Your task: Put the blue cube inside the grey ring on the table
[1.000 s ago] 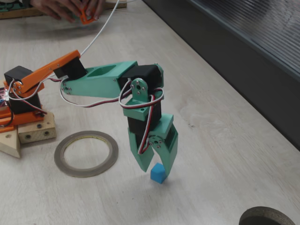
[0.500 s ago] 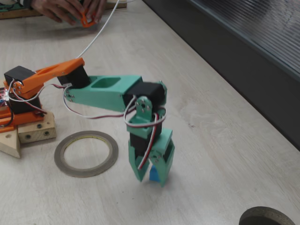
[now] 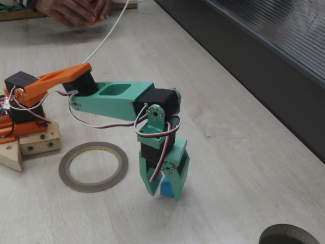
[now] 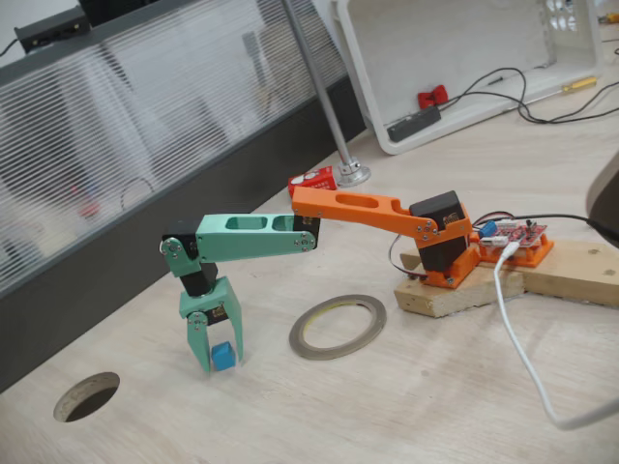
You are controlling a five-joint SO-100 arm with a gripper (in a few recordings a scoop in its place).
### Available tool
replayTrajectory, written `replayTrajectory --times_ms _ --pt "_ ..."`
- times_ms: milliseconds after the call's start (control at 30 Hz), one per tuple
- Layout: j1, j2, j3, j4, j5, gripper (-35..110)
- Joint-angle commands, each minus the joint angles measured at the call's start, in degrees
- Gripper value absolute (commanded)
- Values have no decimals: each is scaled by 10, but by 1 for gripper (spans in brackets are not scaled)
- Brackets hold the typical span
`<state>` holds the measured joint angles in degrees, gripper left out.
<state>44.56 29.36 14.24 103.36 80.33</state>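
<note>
The blue cube [image 3: 166, 188] [image 4: 223, 357] rests on the pale wood table [image 3: 244, 168] [image 4: 387, 416], right of the grey ring [image 3: 93, 186] in one fixed view and left of the grey ring [image 4: 372, 316] in the other. My green gripper [image 3: 164, 194] [image 4: 221, 363] points straight down over the cube. Its two fingers stand on either side of the cube without gripping it, tips at the table. The cube lies about half a ring-width outside the ring, which is flat and holds nothing.
A dark round ring [image 3: 289, 235] sits at the bottom right edge. The arm's wooden base [image 3: 30, 145] [image 4: 455, 290] stands beside the grey ring. A dark ribbed panel [image 3: 264, 66] runs along the table's far side. A person's hands [image 3: 71, 10] are at the top left.
The gripper dropped from just above the cube down around it. The cube has stayed in place on the table.
</note>
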Motion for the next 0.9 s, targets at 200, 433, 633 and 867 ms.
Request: replayTrajectory --times_ms 200,433,633,867 --pt "-1 20 -3 10 6 37" --pt "-1 20 -4 10 6 33" --pt "2 21 -6 6 6 12" --pt "1 21 -6 6 6 1"
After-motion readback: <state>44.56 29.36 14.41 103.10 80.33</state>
